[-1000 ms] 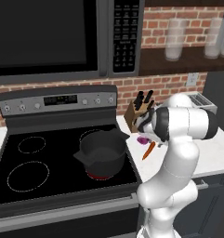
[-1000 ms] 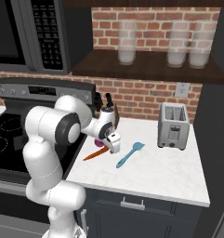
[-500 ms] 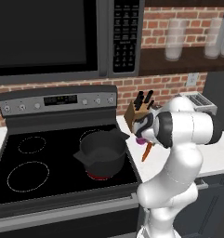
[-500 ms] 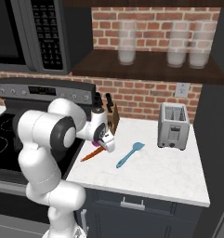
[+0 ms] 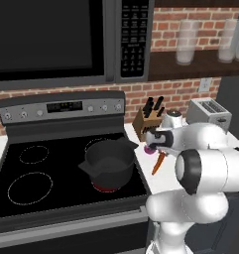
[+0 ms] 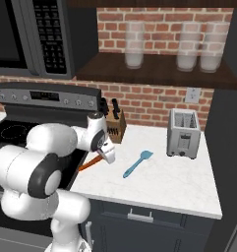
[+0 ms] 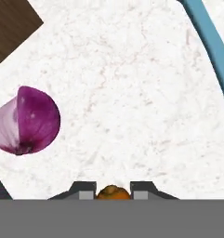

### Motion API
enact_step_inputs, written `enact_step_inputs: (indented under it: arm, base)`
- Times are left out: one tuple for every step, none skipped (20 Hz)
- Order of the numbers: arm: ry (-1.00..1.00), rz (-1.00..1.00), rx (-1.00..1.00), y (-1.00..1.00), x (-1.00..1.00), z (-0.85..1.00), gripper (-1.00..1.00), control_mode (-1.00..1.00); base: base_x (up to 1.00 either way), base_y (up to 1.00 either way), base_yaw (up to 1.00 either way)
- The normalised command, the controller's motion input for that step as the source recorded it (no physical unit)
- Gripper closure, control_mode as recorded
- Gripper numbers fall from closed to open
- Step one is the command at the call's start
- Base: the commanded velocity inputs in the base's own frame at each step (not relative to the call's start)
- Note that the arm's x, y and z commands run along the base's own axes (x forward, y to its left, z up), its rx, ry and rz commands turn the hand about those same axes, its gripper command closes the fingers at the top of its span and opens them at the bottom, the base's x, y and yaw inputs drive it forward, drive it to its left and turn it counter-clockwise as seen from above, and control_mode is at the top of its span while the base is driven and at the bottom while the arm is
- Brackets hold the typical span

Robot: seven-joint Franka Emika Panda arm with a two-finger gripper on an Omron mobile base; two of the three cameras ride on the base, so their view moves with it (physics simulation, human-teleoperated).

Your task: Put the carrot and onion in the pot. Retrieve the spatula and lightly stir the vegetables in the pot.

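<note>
Left base view: pot (image 5: 110, 163) holds nothing visible

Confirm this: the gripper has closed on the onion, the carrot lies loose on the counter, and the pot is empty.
Wrong way round. In the hand view the gripper is shut on the carrot, and the onion lies loose on the counter. The left base view shows the pot empty.

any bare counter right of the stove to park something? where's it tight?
Free: the white counter between the spatula and the toaster, and the strip along its front edge. Tight: the stove-side corner, where the knife block, onion, carrot and gripper, fingers shut on the carrot, crowd together. The pot takes a stove burner.
</note>
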Motion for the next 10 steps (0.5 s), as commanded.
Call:
enact_step_inputs:
  arm:
    - [-0.10,0.00,0.00,0.00,-0.93,1.00,1.00,-1.00]
    - [-0.09,0.00,0.00,0.00,-0.97,1.00,1.00,-1.00]
    - [-0.08,0.00,0.00,0.00,-0.97,1.00,1.00,-1.00]
    - [-0.07,0.00,0.00,0.00,-0.97,1.00,1.00,-1.00]
    - [-0.04,0.00,0.00,0.00,-1.00,1.00,1.00,-1.00]
    - [-0.04,0.00,0.00,0.00,-1.00,1.00,1.00,-1.00]
    - [-0.02,0.00,0.00,0.00,-0.98,1.00,1.00,-1.00]
    - [-0.02,0.00,0.00,0.00,-0.98,1.00,1.00,-1.00]
    - [-0.01,0.00,0.00,0.00,-0.94,1.00,1.00,-1.00]
    - [-0.01,0.00,0.00,0.00,-0.91,1.00,1.00,-1.00]
  base:
    - [0.00,0.00,0.00]
    - [0.00,0.00,0.00]
    - [0.00,0.00,0.00]
    - [0.00,0.00,0.00]
    - [0.00,0.00,0.00]
    - [0.00,0.00,0.00]
    - [0.00,0.00,0.00]
    - [0.00,0.00,0.00]
    - [0.00,0.00,0.00]
    - [0.00,0.00,0.00]
